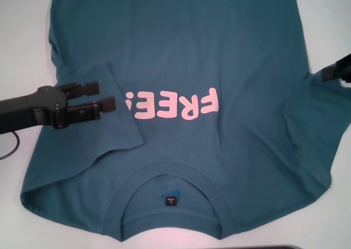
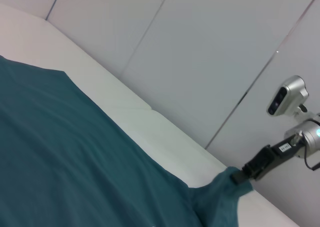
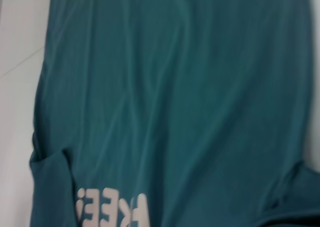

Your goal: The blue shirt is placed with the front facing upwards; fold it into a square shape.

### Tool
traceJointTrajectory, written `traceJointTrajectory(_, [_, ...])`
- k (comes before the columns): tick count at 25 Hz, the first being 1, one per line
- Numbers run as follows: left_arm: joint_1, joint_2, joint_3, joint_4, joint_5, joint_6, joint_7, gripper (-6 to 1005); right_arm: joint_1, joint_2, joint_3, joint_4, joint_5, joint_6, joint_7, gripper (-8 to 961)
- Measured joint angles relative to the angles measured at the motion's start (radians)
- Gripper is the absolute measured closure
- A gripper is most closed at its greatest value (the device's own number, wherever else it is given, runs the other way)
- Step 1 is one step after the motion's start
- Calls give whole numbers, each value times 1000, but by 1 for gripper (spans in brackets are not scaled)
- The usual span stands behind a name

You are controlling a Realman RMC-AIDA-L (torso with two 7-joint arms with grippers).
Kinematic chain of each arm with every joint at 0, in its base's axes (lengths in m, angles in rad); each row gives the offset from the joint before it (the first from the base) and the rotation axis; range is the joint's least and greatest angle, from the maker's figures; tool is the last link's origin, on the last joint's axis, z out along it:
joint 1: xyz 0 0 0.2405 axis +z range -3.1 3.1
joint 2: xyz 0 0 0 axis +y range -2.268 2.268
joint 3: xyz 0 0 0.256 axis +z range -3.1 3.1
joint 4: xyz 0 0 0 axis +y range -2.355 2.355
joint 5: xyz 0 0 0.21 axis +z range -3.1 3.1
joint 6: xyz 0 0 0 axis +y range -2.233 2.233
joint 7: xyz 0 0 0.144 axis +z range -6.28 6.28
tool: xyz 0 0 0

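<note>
The blue shirt (image 1: 181, 51) lies flat on the white table, front up, its collar (image 1: 170, 177) nearest me and its pink "FREE!" print (image 1: 173, 105) upside down. One sleeve (image 1: 118, 114) is folded in over the chest. Just beside that fold, over the shirt, my left gripper (image 1: 100, 95) is open with nothing between its fingers. At the table's right side my right gripper (image 1: 326, 72) is shut on the tip of the other sleeve. The left wrist view shows that sleeve tip (image 2: 227, 184) raised off the table in the right gripper (image 2: 243, 175). The right wrist view shows the shirt (image 3: 175, 87) from above.
The white table (image 1: 22, 35) shows bare on both sides of the shirt. A dark cable (image 1: 11, 147) lies at the left edge. A dark object's edge (image 1: 274, 247) peeks in at the bottom. A pale panelled wall (image 2: 200, 47) stands behind the table.
</note>
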Motion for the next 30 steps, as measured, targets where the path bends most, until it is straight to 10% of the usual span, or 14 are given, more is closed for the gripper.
traceJointTrajectory(30, [7, 3, -95, -5, -1, -34, -44, 140, 20, 92, 11, 288, 263, 170, -31, 874])
